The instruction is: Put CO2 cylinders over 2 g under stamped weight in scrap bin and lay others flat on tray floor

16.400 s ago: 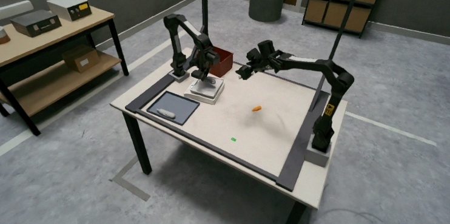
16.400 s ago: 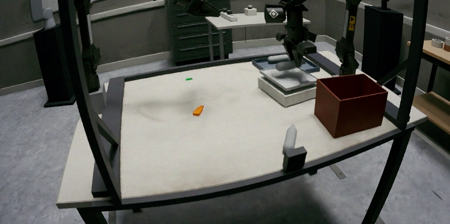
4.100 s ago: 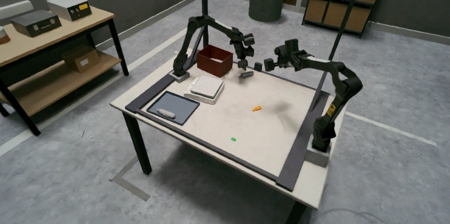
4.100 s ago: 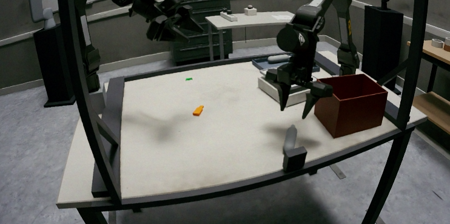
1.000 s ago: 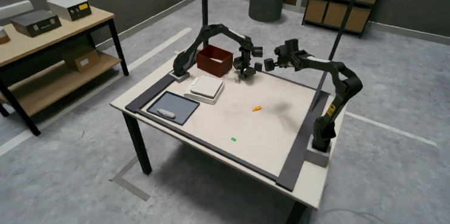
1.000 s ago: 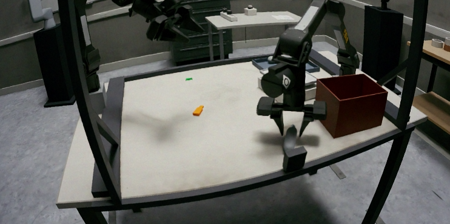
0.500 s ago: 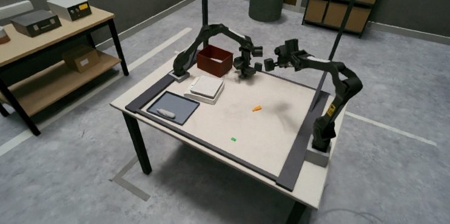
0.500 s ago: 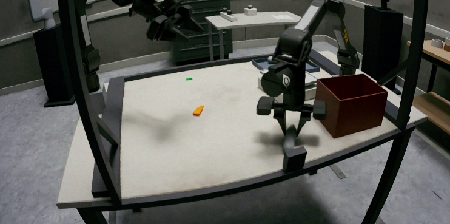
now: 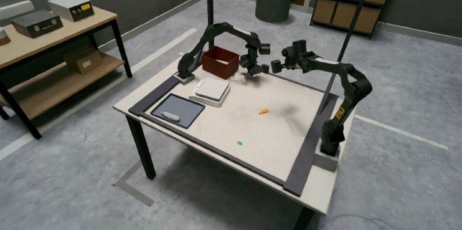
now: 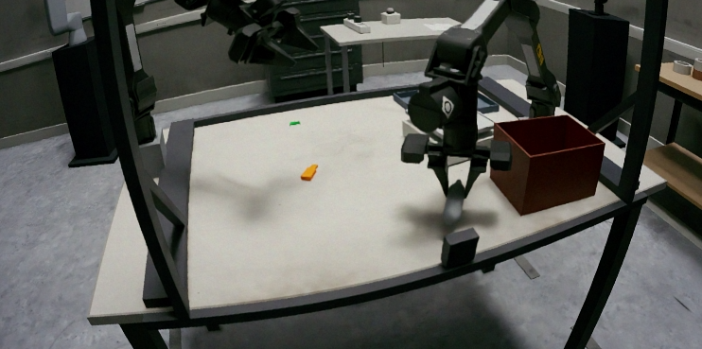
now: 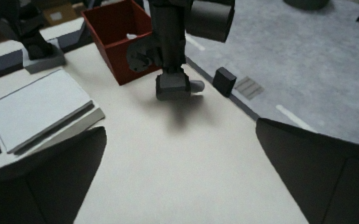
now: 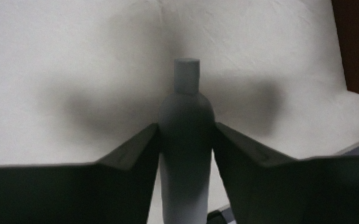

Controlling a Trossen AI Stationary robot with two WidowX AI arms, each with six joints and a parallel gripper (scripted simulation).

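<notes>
A grey CO2 cylinder (image 10: 453, 209) (image 11: 197, 86) (image 12: 186, 175) is held at the table's far side beside the red scrap bin (image 9: 228, 68) (image 10: 562, 174) (image 11: 126, 62). My right gripper (image 10: 456, 193) (image 12: 185, 130) is shut on it, one finger on each side below the neck; no stamp is readable. Something pale shows inside the bin. A light grey cylinder (image 9: 170, 116) lies flat on the blue-grey tray (image 9: 188, 105) (image 10: 486, 102). The white scale (image 9: 213, 88) (image 11: 38, 110) bears nothing; its reading is not legible. My left gripper (image 10: 305, 56) (image 11: 181, 129) is open and empty, high above the table.
An orange piece (image 9: 264, 111) (image 10: 308, 172) and a small green piece (image 9: 240, 143) (image 10: 294, 123) lie on the table. A dark block (image 10: 460, 248) (image 11: 224, 81) stands at the edge close to the held cylinder. Dark frame posts rise at the table's sides.
</notes>
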